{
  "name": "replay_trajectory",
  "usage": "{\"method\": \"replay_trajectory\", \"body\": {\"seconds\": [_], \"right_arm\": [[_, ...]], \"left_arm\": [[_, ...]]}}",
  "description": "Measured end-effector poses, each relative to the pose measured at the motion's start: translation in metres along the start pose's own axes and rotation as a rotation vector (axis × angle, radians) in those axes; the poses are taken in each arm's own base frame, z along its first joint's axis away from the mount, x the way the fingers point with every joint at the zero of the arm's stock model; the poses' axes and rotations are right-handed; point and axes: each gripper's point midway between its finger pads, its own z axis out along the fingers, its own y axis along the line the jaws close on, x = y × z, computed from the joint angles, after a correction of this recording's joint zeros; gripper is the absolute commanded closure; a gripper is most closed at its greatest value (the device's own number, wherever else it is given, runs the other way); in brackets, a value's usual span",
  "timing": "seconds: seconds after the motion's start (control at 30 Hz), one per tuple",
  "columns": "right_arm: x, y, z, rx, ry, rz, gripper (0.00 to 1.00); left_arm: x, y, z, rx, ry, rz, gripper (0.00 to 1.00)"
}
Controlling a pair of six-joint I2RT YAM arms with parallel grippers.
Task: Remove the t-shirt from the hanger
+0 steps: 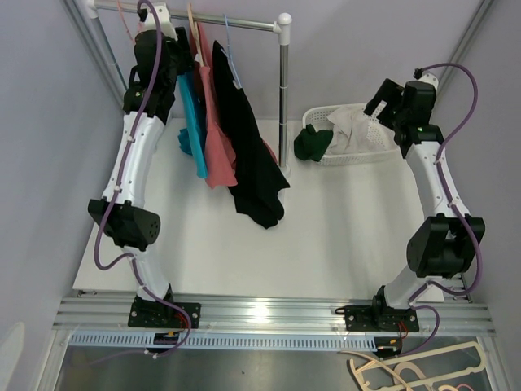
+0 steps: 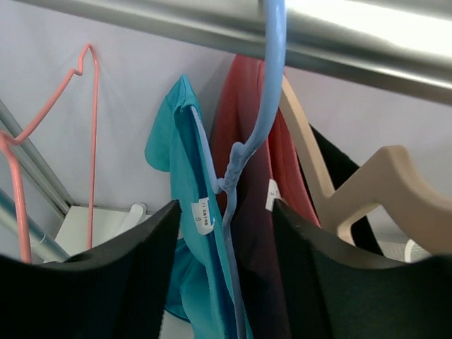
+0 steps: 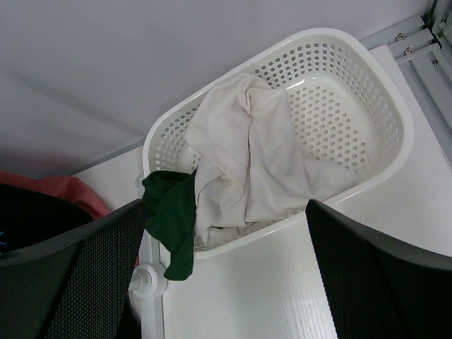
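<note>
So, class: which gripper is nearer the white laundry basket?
Right. The right gripper hovers over the basket; the left gripper is across at the rail among hanging shirts.

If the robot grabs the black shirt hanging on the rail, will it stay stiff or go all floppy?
Probably floppy: the black t-shirt droops in loose, uneven folds from the rail. It looks thin, so it is likely light. It might drag on the pink shirt hanging close beside it.

Pale grey walls (image 1: 41,163); white table (image 1: 342,236); aluminium rail (image 1: 309,312) along near edge, glare spot.
</note>
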Motion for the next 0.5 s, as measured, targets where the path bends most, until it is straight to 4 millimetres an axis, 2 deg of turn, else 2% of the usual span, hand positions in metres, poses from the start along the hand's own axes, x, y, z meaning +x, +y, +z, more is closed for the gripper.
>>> {"method": "replay_trajectory", "body": {"seconds": [0.07, 0.1, 0.23, 0.3, 0.33, 0.5], "right_arm": [[-0.002, 0.000, -0.002, -0.001, -0.006, 0.001, 0.00], [-0.003, 0.000, -0.003, -0.001, -0.007, 0.001, 0.00], [-0.002, -0.002, -0.006, 0.001, -0.007, 0.002, 0.01], [-0.001, -0.001, -0.007, -0.003, -0.004, 0.001, 0.01], [-0.001, -0.001, -0.006, -0.005, -0.002, 0.000, 0.01], [0.003, -0.001, -0.005, -0.012, 0.011, -0.004, 0.01]], "left_arm": [[0.003, 0.002, 0.002, -0.004, 0.009, 0.000, 0.49], [0.003, 0.003, 0.002, -0.006, 0.009, -0.001, 0.61], [0.000, 0.008, 0.002, -0.015, 0.003, -0.008, 0.81], [-0.006, 0.009, 0.000, -0.016, -0.007, -0.008, 0.96], [-0.009, 0.009, -0.001, -0.016, -0.013, -0.009, 0.99], [-0.027, 0.009, -0.007, -0.012, -0.047, -0.007, 0.99]]}}
